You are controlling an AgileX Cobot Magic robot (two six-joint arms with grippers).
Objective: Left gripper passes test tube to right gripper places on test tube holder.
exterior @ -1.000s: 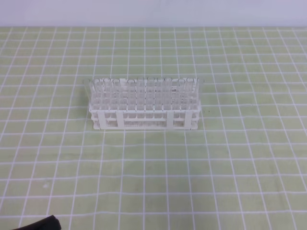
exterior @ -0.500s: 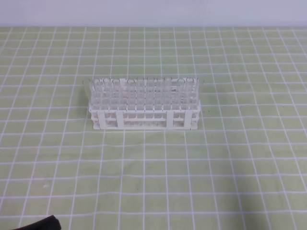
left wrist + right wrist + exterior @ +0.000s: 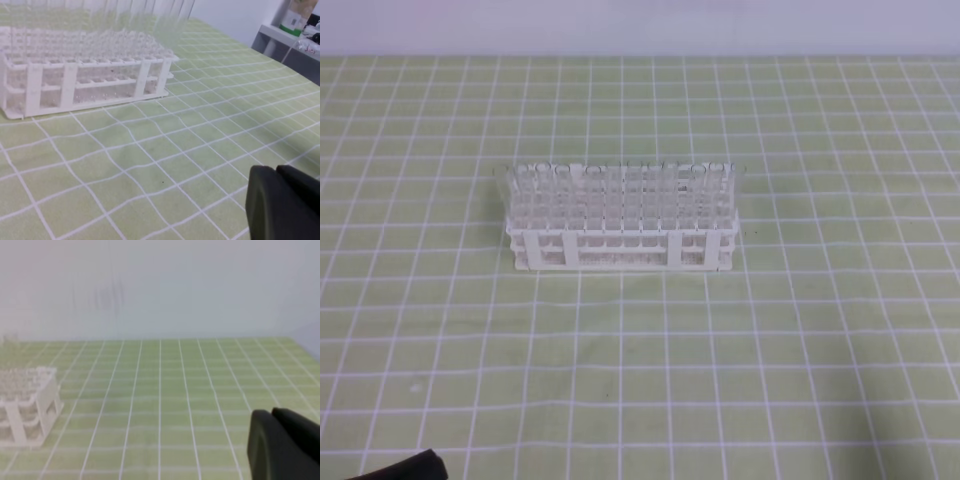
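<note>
A green cloth (image 3: 800,330) with a white grid covers the worktop, slightly wrinkled. A plain pale wall (image 3: 200,285) rises behind its far edge. In the left wrist view a grey shelf (image 3: 285,37) with blurred items stands beyond.

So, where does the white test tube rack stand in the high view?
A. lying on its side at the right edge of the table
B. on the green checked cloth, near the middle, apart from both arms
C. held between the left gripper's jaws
B: the test tube holder stands upright on the green checked cloth near the middle, and no gripper is close to it.
</note>
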